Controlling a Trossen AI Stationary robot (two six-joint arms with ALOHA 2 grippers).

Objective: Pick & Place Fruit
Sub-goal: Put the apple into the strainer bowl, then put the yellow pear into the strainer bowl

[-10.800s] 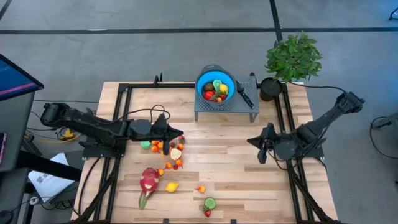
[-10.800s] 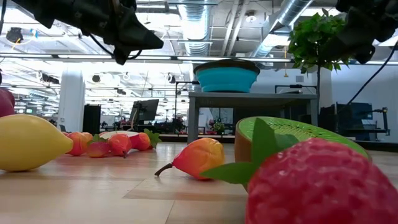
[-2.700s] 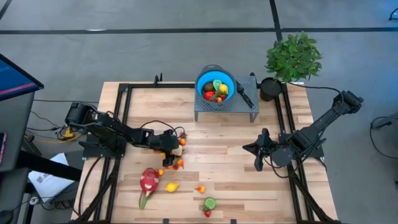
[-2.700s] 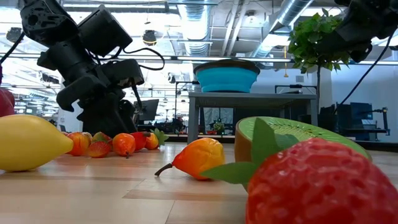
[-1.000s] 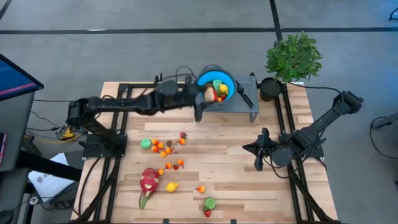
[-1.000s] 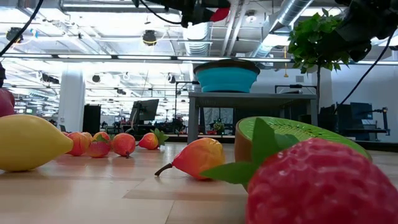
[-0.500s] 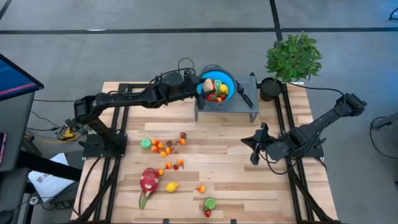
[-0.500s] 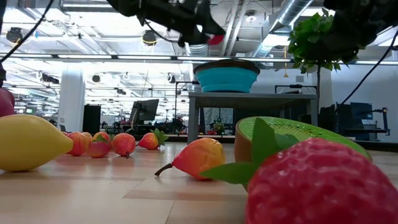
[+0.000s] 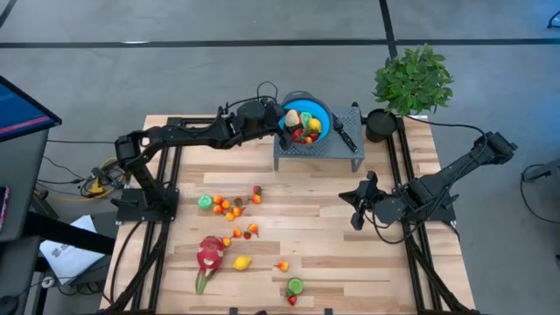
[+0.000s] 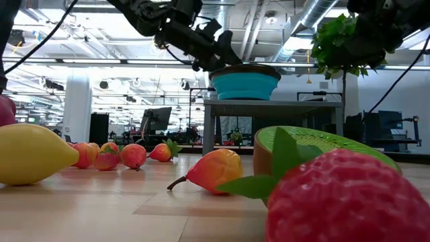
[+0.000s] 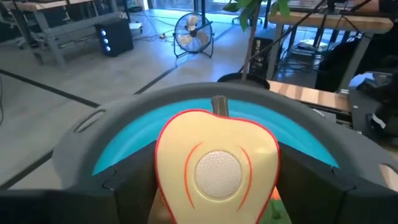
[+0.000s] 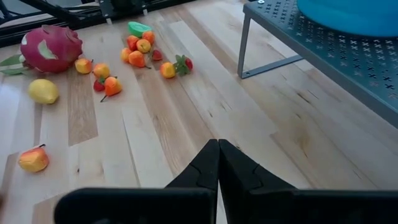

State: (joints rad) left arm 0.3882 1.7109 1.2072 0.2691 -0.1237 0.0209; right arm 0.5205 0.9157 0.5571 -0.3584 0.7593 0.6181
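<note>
Left gripper [image 9: 287,119] over bowl [image 9: 320,111] at far edge, fingers gripping apple half [image 11: 216,163]. Right gripper [image 12: 218,163] pinched closed, idle. Several fruits in bowl; many [image 9: 229,206] left on desk [image 9: 324,210].

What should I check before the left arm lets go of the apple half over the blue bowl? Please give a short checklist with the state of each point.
1. Left gripper is at the blue bowl's rim: ok.
2. Apple half sits in front of the left fingers, cut face to the wrist camera, bowl behind it: ok.
3. Apple half fully over the bowl's opening, not its edge: cannot tell.
4. Room in the bowl beside the fruit already inside: ok.
5. Right gripper shut, waiting low over bare table, far from the bowl: ok.
6. Knife on the grey stand lies beside the bowl, clear of the drop: ok.
</note>
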